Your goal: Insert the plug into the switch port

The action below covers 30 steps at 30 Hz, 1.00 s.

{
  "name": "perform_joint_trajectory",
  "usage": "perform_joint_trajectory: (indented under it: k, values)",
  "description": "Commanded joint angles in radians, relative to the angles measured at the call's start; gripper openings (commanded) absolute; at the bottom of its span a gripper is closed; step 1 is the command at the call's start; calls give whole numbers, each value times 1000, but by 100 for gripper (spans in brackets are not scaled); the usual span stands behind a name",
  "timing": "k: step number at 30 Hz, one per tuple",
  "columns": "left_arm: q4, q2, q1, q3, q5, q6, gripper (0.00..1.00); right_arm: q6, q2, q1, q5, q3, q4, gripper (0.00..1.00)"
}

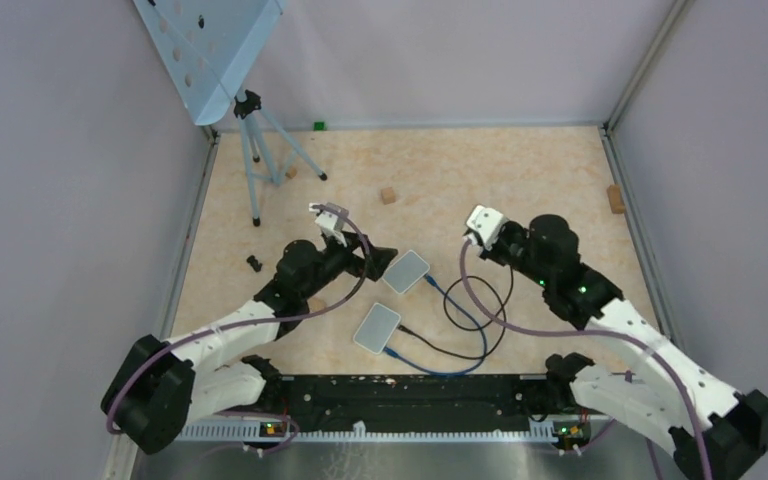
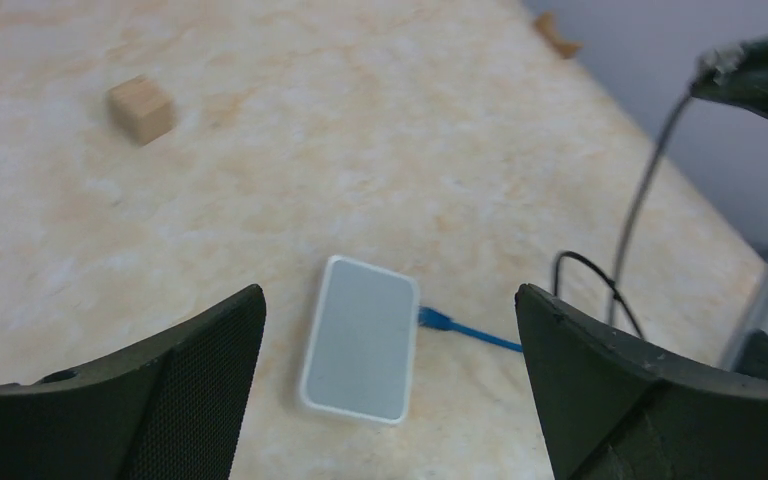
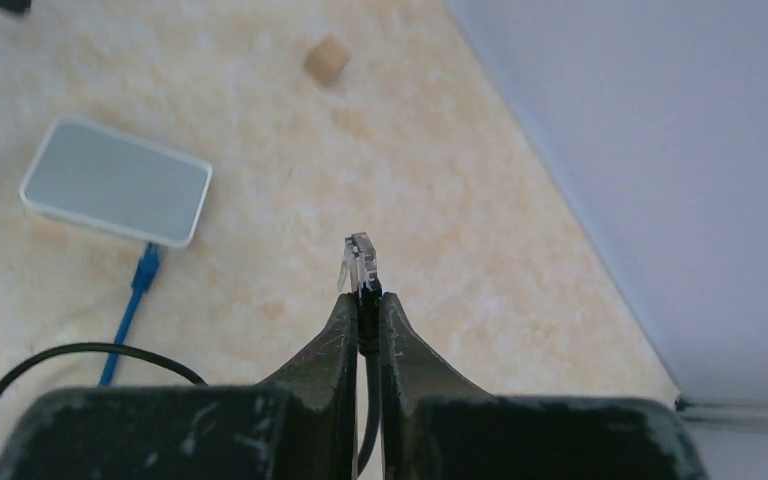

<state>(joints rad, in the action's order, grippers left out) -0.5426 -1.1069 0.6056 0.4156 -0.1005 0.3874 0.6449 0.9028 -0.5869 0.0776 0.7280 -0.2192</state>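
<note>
The plug (image 3: pixel 359 262) is held, not yet inserted: right gripper (image 3: pixel 365 300) pinches its cable (image 3: pixel 366 325); switch (image 3: pixel 116 182) lies at ten o'clock; left gripper (image 2: pixel 390 300) spread wide

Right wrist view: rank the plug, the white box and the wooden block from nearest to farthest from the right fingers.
1. Plug, pinched between the fingers.
2. White box, off to the left.
3. Wooden block, far ahead.

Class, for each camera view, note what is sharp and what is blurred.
Top external view: even light, soft shadows, everything crisp. Left wrist view: white rectangular switch box fairly sharp, small wooden cube softer. Right wrist view: clear plastic plug sharp, beige tabletop behind softer.
</note>
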Motion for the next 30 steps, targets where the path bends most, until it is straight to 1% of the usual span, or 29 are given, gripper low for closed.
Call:
perform_joint_trajectory:
  k: [1, 5, 7, 8, 9, 12, 14, 17, 23, 26, 28, 30]
  values:
    - [-255, 72, 19, -10, -343, -9, 99, -180, -163, -4, 101, -83, 243, 0]
    - [-470, 104, 64, -57, -486, -143, 99, -317, -278, -4, 283, -214, 483, 0]
    - [-598, 102, 106, -92, -501, -239, 99, -381, -290, -6, 361, -258, 595, 0]
    - [-636, 98, 128, -99, -501, -280, 98, -407, -286, -9, 387, -267, 632, 0]
    - [-651, 88, 144, -94, -508, -316, 96, -421, -278, -15, 406, -271, 657, 0]
    - [-656, 44, 175, -51, -569, -358, 85, -417, -259, -47, 430, -281, 709, 0]
    - [-682, 19, 195, -42, -575, -362, 78, -394, -253, -79, 465, -290, 721, 0]
    - [-713, 2, 206, -47, -586, -373, 74, -362, -245, -116, 568, -291, 716, 0]
    - [-640, 47, 206, -38, -576, -420, 61, -380, -219, -156, 674, -293, 729, 0]
    - [-629, 66, 206, -40, -583, -426, 57, -387, -207, -162, 703, -292, 731, 0]
    - [-631, 80, 206, -46, -601, -429, 52, -387, -204, -165, 709, -290, 718, 0]
    - [-626, 90, 207, -49, -635, -433, 50, -388, -201, -166, 709, -289, 710, 0]
